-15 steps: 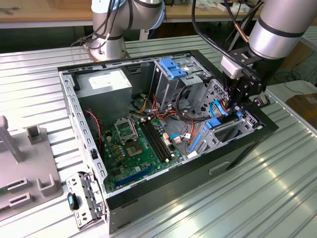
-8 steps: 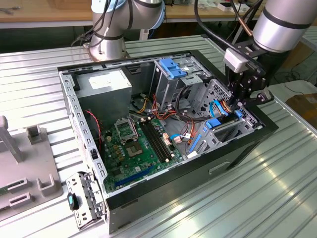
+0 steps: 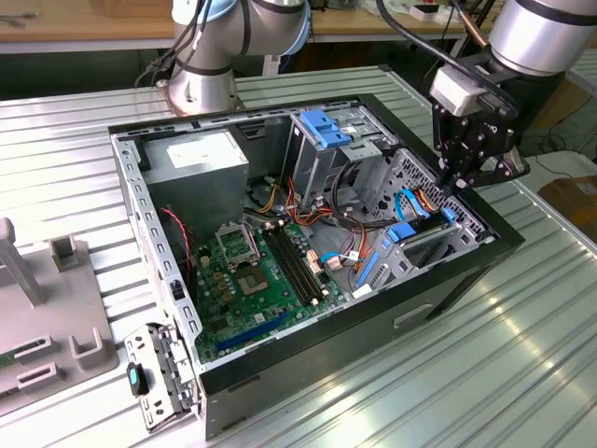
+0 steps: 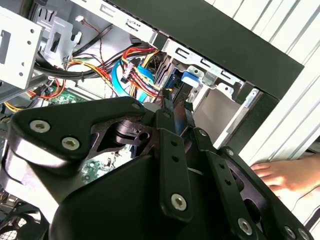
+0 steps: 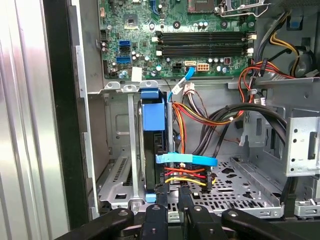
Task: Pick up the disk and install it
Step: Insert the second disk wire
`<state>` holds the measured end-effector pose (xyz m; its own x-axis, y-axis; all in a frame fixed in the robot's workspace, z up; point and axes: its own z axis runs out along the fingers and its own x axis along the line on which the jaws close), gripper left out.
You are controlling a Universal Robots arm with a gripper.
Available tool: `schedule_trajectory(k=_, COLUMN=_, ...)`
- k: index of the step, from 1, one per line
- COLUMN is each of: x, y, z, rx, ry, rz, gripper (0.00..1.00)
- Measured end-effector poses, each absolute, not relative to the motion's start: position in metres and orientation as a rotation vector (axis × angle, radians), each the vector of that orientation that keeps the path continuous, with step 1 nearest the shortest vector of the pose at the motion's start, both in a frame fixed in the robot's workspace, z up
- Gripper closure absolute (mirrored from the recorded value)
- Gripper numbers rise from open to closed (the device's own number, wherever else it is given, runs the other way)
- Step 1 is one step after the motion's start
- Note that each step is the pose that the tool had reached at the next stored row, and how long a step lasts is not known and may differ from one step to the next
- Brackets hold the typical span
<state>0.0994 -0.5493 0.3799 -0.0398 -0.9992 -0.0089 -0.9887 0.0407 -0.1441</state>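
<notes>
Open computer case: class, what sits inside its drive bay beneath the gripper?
In the first wrist view, the disk stands on edge in the bay, cables plugged into it. The gripper covers its near end.

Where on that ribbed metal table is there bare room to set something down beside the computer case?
The ribbed metal table lies bare at the exterior view's right, in front of the open black computer case. On the left it is crowded by grey plastic fixtures. Inside the case, cables crowd the blue-framed grey disk near the tool.
</notes>
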Motion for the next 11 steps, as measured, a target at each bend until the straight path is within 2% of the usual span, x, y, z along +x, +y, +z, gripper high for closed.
schedule_trajectory(k=11, x=0.082, y=-0.547, z=0.380, rx=-2.100, ry=2.187, rz=-0.149, gripper=0.76)
